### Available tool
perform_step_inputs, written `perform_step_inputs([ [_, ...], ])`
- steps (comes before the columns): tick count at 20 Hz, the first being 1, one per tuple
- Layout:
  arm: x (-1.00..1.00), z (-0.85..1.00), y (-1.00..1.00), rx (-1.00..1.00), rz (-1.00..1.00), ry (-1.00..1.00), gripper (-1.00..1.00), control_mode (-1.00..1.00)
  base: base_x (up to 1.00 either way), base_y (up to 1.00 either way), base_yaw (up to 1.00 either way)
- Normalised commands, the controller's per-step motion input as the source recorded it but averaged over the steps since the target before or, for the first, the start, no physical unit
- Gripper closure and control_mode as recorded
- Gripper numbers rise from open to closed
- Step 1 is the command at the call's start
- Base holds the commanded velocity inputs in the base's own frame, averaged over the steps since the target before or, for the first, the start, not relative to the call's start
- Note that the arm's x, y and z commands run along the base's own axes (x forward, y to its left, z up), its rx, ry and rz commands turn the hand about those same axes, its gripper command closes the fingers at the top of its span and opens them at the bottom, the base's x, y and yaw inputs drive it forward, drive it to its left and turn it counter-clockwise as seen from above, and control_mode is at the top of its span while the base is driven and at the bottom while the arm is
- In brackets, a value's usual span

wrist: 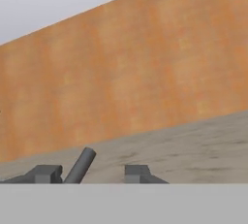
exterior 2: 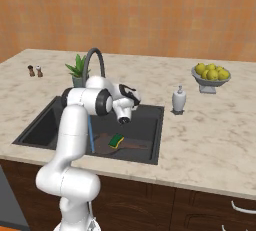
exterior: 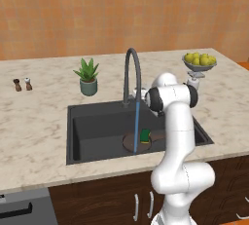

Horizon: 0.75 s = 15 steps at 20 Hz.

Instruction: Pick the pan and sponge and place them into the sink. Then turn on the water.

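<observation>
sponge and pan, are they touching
Touching. In the right base view the sponge lies on the pan with no gap, down in the sink; the left base view shows the same.

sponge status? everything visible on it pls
The sponge is a small rectangular block, green top layer over yellow, soft-looking. It lies flat, green side up, inside the pan, which sits on the floor of the sink toward its right half. The blue water stream falls just beside it; whether it hits the sponge cannot be told. Nothing grips it.
</observation>
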Motion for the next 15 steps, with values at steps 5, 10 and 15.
perform_step_inputs([
  [5, 0.13, -0.35, -1.00, 0.00, -0.10, 0.01, 1.00, -1.00, 0.00, 0.00, 0.00],
  [10, -0.17, 0.17, -1.00, 0.24, 0.02, 0.00, 1.00, -1.00, 0.00, 0.00, 0.00],
  [15, -0.29, 0.82, -1.00, 0.42, 0.16, -0.05, 1.00, -1.00, 0.00, 0.00, 0.00],
])
